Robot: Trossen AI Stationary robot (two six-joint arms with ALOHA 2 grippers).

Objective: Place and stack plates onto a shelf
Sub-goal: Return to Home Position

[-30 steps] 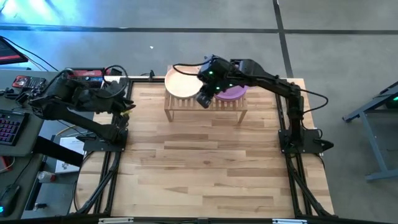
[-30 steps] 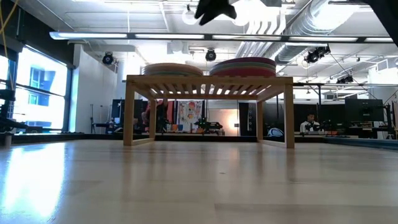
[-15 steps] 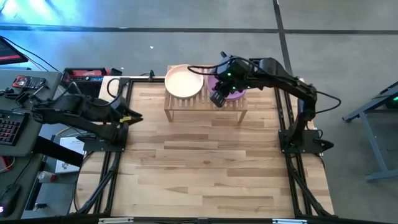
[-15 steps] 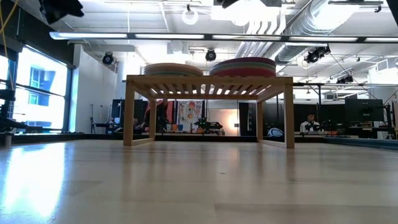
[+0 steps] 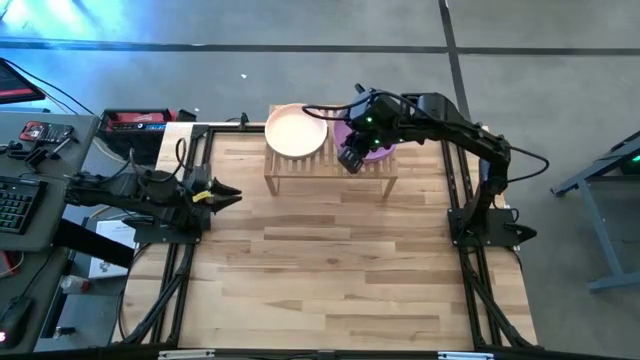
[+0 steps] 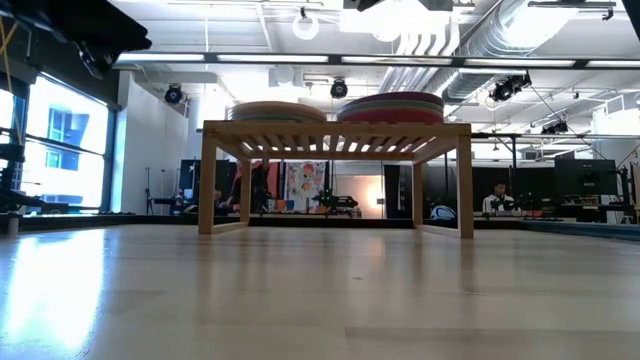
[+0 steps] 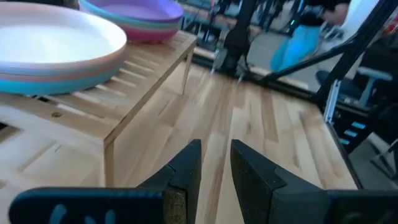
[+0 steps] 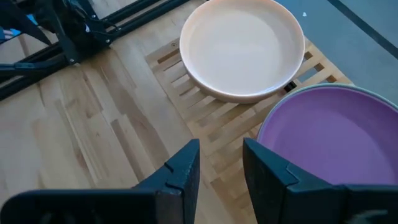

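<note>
The shelf (image 5: 330, 168) stands at the table's far edge on its legs (image 6: 208, 180). Two stacks of plates rest on its slatted top: a peach-topped stack (image 5: 296, 131) on the left and a purple-topped stack (image 5: 378, 148) on the right. Both also show in the low view (image 6: 278, 110) (image 6: 390, 105). My right gripper (image 5: 350, 160) hangs open above the shelf's near edge, between the two stacks (image 8: 221, 163). My left gripper (image 5: 232, 193) is open at the table's left edge, well left of the shelf, pointing across the table past its near side. Neither holds anything.
Bare wooden tabletop (image 5: 330, 260) stretches from the shelf to the near edge. Black frame rails (image 5: 180, 290) run along both table sides. A desk with a keyboard (image 5: 15, 205) and cables stands left of the table. A person (image 6: 497, 200) sits far behind in the room.
My left arm has folded down and back at the table's left edge, its gripper sinking and tipping until it points across the table. My right gripper has drifted right and a little up, from the peach-topped stack toward the purple one, then stopped. The plates have not moved.
</note>
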